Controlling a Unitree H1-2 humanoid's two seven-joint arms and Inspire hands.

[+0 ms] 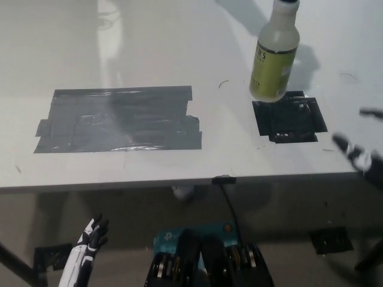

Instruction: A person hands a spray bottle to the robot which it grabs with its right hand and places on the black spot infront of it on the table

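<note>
A spray bottle (274, 57) with yellow-green liquid hangs above the white table (149, 36), its base just over the far left corner of the small black spot (290, 119). Its top runs out of the picture, so what holds it is hidden. My black right hand (359, 154) is blurred at the right edge, raised to about the table's front edge, right of the spot and well apart from the bottle, fingers spread and holding nothing. My white left hand (87, 248) rests low at the bottom left, below the table, fingers apart.
A large patch of dark tape (116, 119) covers the table's left half. A small black clip (222, 179) sits at the table's front edge, with a cable running down from it. Below lie a teal device (179, 236) and the floor.
</note>
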